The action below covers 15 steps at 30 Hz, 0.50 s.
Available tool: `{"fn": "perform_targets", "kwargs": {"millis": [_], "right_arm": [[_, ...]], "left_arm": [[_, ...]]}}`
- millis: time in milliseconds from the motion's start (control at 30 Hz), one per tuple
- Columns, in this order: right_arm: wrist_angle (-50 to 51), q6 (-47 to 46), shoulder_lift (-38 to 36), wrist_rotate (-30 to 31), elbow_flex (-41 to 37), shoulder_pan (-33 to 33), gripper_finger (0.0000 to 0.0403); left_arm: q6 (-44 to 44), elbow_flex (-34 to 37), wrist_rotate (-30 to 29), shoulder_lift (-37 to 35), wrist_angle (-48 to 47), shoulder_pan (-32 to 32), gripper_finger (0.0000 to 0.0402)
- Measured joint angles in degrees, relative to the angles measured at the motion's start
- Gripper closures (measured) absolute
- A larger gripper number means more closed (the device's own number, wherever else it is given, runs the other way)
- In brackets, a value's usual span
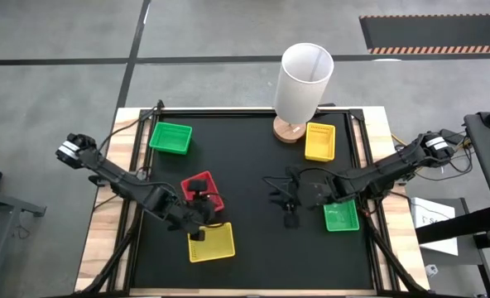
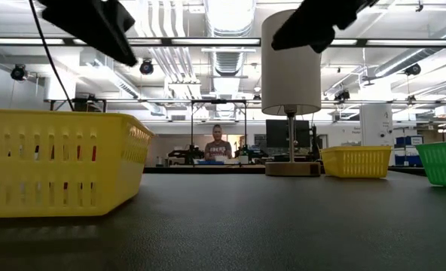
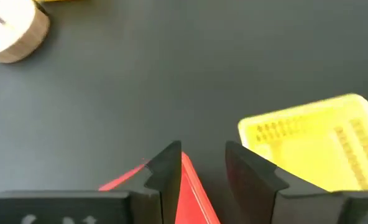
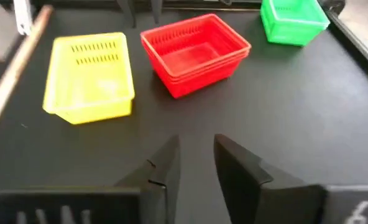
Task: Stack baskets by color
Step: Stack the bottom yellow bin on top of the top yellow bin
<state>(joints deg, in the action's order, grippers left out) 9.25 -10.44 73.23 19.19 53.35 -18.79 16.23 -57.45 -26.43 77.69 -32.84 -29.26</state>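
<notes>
Red baskets (image 1: 202, 192) sit nested in one stack at the centre left, also seen in the right wrist view (image 4: 195, 53). A yellow basket (image 1: 211, 242) lies near the front, a green basket (image 1: 170, 136) at the far left, another yellow basket (image 1: 320, 141) at the far right and another green basket (image 1: 341, 216) at the right. My left gripper (image 1: 199, 203) hovers open over the red stack's near rim (image 3: 193, 186), apart from it. My right gripper (image 4: 196, 168) hangs open over bare mat at the centre, empty.
A tall white cylinder (image 1: 303, 79) on a round wooden base (image 1: 288, 130) stands at the far edge, next to the far yellow basket. Bare black mat (image 1: 261, 248) lies between the two arms. In the low view, a person (image 2: 218, 143) stands far off in the room.
</notes>
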Motion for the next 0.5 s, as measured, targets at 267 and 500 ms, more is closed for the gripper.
{"fn": "perform_targets", "kwargs": {"millis": [267,500], "right_arm": [[-5.4,1.1,0.1,9.5,3.3,0.1,0.0259],[-5.1,12.4,0.0,17.9,10.2,2.7,0.0266]], "left_arm": [[-3.3,0.3,-1.6,-2.1,0.3,-3.0,0.0293],[-6.1,0.3,-3.0,-3.6,0.5,-3.1,0.0293]]}}
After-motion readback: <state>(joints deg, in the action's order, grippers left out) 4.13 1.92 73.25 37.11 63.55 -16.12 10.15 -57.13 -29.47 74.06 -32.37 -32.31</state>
